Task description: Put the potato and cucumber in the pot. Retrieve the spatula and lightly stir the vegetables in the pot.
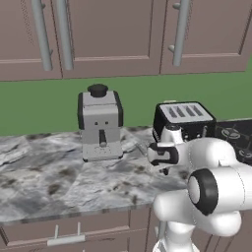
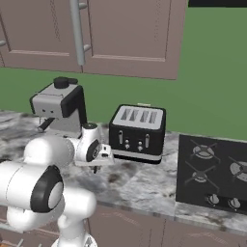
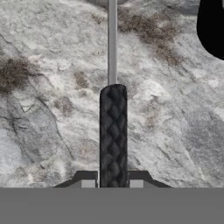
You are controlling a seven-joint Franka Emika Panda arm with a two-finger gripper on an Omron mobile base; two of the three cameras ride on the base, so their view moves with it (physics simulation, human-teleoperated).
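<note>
Hand view: spatula (image 3: 113, 127) lies on the marbled grey tabletop (image 3: 48, 109). Dark, cross-textured handle at 6 o'clock; thin pale grey shaft runs straight on to 12 o'clock. Gripper (image 3: 112, 183) sits at the handle's near end, one fingertip (image 3: 87, 181) touching each side, closed narrow on the spatula. Black rounded shape (image 3: 212, 26) at 1 o'clock, well apart from the shaft. Base views: black toaster (image 1: 183, 120) just beyond the wrist.

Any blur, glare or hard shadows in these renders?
Hand view: sharp, spatula handle crisp between the end effector tips, no glare. Left base view: flat even light, countertop slightly soft. Right base view: faint shadow under the toaster.
</note>
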